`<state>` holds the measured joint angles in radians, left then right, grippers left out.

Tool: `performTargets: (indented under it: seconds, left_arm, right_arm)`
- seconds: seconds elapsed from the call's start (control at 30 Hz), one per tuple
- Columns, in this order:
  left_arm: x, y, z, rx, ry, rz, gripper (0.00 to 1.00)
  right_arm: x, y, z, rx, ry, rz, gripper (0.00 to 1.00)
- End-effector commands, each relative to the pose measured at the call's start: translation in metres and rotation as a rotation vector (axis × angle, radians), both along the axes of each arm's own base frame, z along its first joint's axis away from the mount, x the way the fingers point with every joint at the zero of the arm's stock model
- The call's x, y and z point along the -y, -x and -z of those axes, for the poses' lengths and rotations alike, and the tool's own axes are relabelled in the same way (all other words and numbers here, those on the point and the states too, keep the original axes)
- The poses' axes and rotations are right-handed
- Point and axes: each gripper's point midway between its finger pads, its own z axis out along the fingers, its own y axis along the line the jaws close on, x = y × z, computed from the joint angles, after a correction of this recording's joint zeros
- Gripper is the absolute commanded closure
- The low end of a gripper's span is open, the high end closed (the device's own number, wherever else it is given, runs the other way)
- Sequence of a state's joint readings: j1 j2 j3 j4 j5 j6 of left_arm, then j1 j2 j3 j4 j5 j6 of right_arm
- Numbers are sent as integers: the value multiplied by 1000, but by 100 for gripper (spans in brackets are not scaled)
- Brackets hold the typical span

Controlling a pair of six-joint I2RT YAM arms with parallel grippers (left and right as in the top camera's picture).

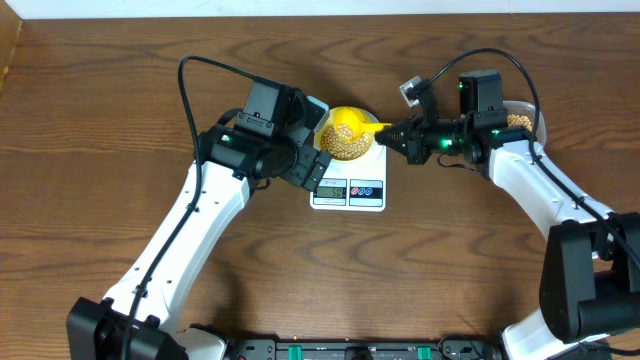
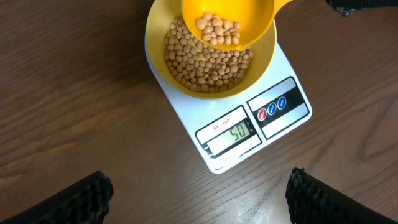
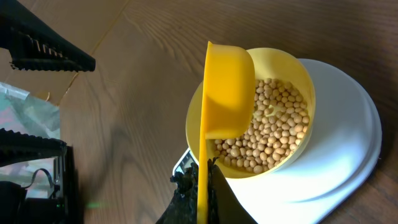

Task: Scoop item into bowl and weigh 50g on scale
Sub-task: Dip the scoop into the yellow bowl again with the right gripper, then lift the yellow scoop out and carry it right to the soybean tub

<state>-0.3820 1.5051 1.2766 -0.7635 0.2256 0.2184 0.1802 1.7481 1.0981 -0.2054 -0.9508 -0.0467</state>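
Overhead far, wrists close, sharing bowl [image 2: 155, 43]

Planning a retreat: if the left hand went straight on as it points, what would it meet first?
Probably the white rectangular digital scale, possibly its top near the display; depth is unclear.

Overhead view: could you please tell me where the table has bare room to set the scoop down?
Bare table lies in front of the scale between the left arm and right arm, and far left. Crowded around the bowl.
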Motion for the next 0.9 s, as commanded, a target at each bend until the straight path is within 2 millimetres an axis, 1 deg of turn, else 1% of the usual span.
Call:
performTargets:
  seconds: [0.0,0.1,0.17,0.37,0.5,0.63,0.73,0.87]
  left_arm:
    - [-2,1,-5,19,-10,11,9]
    - [-2,1,-5,19,-10,11,9]
    - [-2,1,-5,19,-10,11,9]
    - [-2,0,-5,19,-10,11,9]
    - [-2,1,-5,19,-10,11,9]
    - [-2,1,-5,19,-10,11,9]
    - [-2,1,-5,19,-10,11,9]
    - [-2,1,-5,19,-10,11,9]
  right_arm:
    - [-1,0,-1,-10,-23,-11,99]
    - [-2,0,-2,-8,-27,-13,99]
    - [-3,2,-6,-31,-55,-15,99]
    - [-5,0,-30,-87,-188,-24,99]
    - [-1,-7,-45,-136,-257,2,99]
    - [10,-16,-52,-168,-291,43,99]
    - [22,-25,-56,-201,-316,95,99]
    - [45,-38,-61,-225,-346,170,99]
